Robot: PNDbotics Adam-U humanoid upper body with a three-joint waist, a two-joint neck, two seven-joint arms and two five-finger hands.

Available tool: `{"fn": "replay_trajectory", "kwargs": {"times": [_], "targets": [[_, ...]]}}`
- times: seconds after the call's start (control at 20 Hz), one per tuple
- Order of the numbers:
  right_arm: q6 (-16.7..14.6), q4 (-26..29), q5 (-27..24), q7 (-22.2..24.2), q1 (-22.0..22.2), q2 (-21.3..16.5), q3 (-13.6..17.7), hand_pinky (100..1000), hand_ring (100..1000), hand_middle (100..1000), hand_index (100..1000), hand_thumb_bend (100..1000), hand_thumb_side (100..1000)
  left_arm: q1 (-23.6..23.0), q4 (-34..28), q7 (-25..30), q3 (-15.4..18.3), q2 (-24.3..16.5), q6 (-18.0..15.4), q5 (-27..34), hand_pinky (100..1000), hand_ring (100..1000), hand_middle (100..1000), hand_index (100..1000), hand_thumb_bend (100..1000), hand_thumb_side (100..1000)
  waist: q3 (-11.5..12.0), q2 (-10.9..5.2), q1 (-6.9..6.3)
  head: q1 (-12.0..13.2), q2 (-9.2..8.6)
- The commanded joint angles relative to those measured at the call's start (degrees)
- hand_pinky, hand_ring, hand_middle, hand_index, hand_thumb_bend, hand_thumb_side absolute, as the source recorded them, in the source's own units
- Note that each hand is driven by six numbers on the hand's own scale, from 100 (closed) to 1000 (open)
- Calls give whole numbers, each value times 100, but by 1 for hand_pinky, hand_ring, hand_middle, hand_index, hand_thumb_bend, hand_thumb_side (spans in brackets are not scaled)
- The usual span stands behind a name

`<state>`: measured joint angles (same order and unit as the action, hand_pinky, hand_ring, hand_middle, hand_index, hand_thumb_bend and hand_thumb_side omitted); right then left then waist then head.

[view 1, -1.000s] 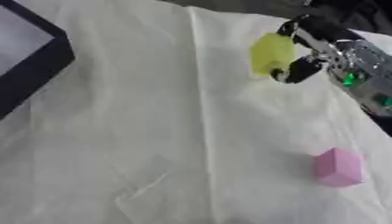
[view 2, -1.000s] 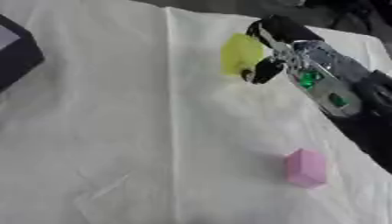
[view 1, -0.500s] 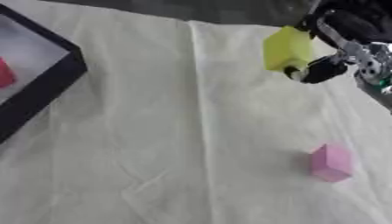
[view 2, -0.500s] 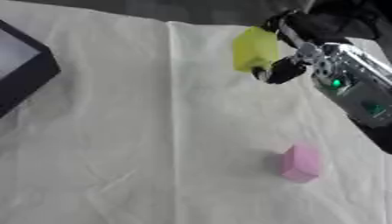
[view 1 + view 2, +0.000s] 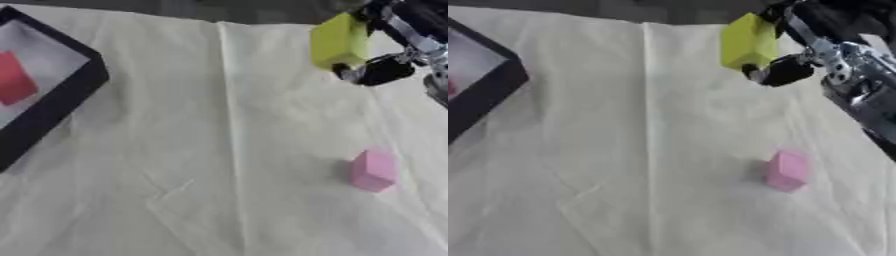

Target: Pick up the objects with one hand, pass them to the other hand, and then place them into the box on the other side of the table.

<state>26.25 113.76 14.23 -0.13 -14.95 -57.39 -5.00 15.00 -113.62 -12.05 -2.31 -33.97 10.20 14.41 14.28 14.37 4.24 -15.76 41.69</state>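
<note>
Block aloft, handover yet to come

Cloth [image 5: 219,150], pale and creased, covers the desk right across, with a fold line running from the near edge to the far one. Nearest on it, toward the right edge, a pink block [image 5: 373,170] stands alone, touching nothing and well apart from everything else. It waits its turn.

Farther back on the left edge sits the box [image 5: 66,95], dark-walled with a light floor, only partly in view. A red block [image 5: 16,80] already lies inside it, so at least one item looks to be delivered.

Farthest, near the far right corner, the right hand [image 5: 798,50] comes in from the upper right with its fingers curled round a yellow block [image 5: 748,41], which it holds clear of the cloth. The block is tilted a little, its broad face turned toward the middle of the desk, and a dark fingertip shows just under its lower corner.

The left hand shows in neither view, so nothing can be said of its fingers.

As a judgement: the pick-up of the yellow block is done, the pass to the other hand is not yet made, and the drop into the box across the desk remains. After that the pink block needs the same full round.
</note>
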Motion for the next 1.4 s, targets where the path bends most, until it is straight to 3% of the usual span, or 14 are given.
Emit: {"fn": "replay_trajectory", "kwargs": {"times": [0.05, 0.4, 0.95, 1.4], "targets": [[-35, 83, -232, -274, -132, 192, -101, 791, 658, 494, 538, 333, 100, -5, -97, 30, 52, -314, 2, 5, 907, 640, 732, 689, 731, 302, -64, -199, -49, 112, 103], [41, 83, -282, -471, -424, 987, -503, 787, 653, 495, 541, 337, 100, 327, -97, 344, -159, -585, -315, -43, 899, 643, 732, 694, 723, 310, -149, -339, -111, 217, 195], [-184, 83, -38, -675, -588, 1722, -859, 781, 648, 491, 536, 330, 100, 901, -97, 1080, -618, -816, -787, -41, 887, 643, 732, 700, 717, 314, -219, -465, -156, 297, 243], [-212, 83, -2, -860, -660, 2207, -1148, 785, 655, 494, 540, 335, 100, 1694, -97, 1767, -1168, -681, -778, -84, 875, 643, 734, 705, 711, 315, -162, -505, -207, 289, 243]]}}
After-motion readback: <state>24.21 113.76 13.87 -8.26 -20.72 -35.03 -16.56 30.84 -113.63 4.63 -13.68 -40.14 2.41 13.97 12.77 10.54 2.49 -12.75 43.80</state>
